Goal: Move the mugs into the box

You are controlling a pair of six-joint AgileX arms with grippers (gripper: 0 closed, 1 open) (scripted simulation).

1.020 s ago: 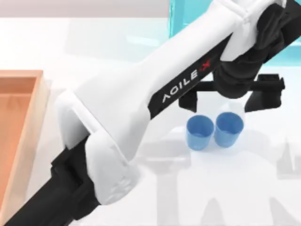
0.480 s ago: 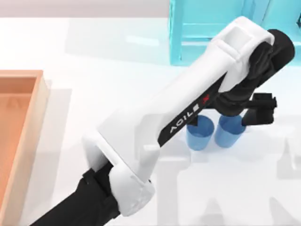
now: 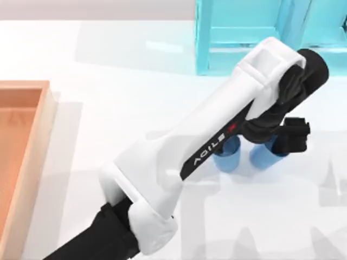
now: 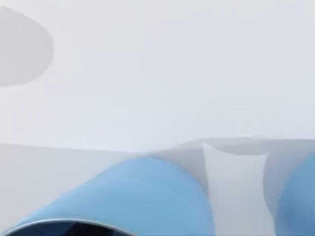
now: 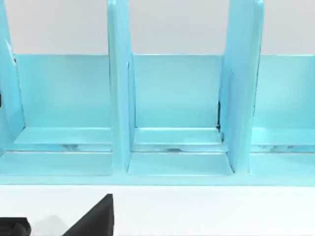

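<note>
Two blue mugs stand side by side right of the table's middle: the left mug (image 3: 226, 158) and the right mug (image 3: 264, 156), both half covered by my left arm. My left gripper (image 3: 267, 143) is lowered over both mugs, open, with one black finger (image 3: 293, 136) just off the right mug's right side; the other finger is hidden under the arm. In the left wrist view one mug (image 4: 147, 196) fills the near foreground and the other mug (image 4: 301, 196) sits at the frame's edge. The box (image 3: 46, 116) lies at the table's far left.
A turquoise shelf frame (image 3: 244, 32) stands at the back right, just behind the mugs, and is seen head-on as the shelf frame (image 5: 172, 108) in the right wrist view. My left arm (image 3: 190, 157) crosses the table diagonally.
My left gripper has come down from above the mugs to their level, one finger at each. The arm has swung lower and to the right. The mugs have moved slightly apart.
</note>
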